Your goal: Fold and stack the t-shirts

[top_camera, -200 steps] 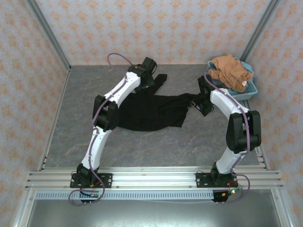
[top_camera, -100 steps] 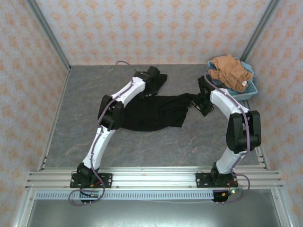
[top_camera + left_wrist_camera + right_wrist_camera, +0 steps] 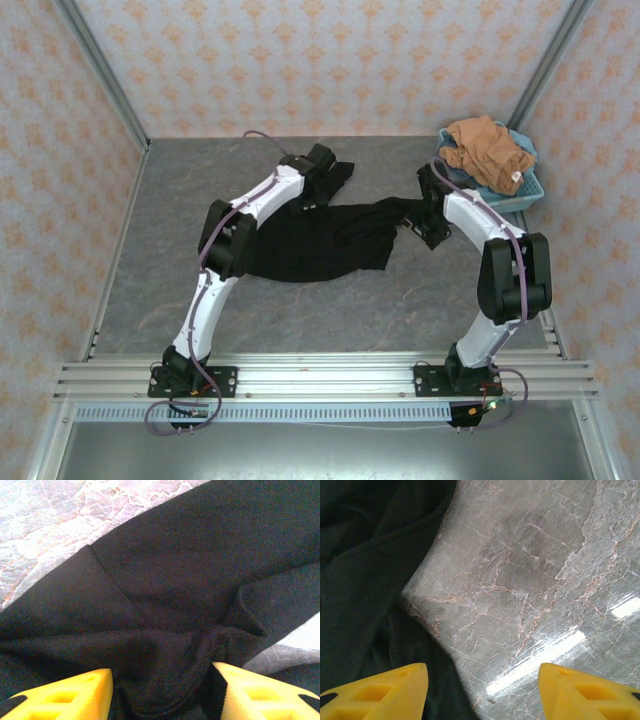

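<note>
Left pincer (image 3: 160, 680) nearer now; black t-shirt (image 3: 310, 240) plain, creased, bunched

- The black t-shirt (image 3: 320, 245) looked plain black all over, with no print showing on the side facing up.
- The other t-shirt (image 3: 485, 148) was a flat orange-brown.
- The basket (image 3: 527, 193) was light blue.
- The table (image 3: 350, 300) was grey marble-look, with pale pinkish veins up close.
- The walls (image 3: 330, 60) were pale cream-pink with a repeating orange floral motif.
- The left arm (image 3: 250, 205) and right arm (image 3: 480, 225) were white with black joints.
- The left gripper (image 3: 160, 697) and right gripper (image 3: 482, 692) were bright yellow.
</note>
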You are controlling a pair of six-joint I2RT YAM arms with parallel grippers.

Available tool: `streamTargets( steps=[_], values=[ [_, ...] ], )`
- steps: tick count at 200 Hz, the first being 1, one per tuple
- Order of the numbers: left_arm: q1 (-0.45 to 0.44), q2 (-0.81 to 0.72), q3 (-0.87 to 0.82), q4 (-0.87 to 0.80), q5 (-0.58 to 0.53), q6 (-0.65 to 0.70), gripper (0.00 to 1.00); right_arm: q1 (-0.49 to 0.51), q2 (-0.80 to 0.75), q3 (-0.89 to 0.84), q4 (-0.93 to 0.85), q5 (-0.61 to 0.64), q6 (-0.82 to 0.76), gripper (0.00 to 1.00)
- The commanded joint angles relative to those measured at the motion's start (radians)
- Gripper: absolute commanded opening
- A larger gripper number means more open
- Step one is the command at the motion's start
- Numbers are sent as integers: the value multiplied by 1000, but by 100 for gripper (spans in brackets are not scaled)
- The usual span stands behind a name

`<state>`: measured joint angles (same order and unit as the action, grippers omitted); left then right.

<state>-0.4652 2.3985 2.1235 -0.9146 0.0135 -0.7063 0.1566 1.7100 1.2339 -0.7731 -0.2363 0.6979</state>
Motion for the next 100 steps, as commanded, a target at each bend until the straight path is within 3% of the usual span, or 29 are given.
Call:
streamTargets(
  steps=[1, 37, 66, 100],
  values=[
    [-12, -73, -25, 3, -46, -1, 48, 6, -13, -37, 13, -24, 10, 61],
    [-13, -107, -70, 20, -56, -10, 32, 32, -10, -76, 74, -83, 44, 62],
    [-13, -113, -80, 18, -52, 0, 13, 62, 19, -46, 104, -98, 58, 63],
    [-13, -127, -102, 14, -53, 2, 6, 85, 59, -16, 126, -98, 78, 63]
  ],
)
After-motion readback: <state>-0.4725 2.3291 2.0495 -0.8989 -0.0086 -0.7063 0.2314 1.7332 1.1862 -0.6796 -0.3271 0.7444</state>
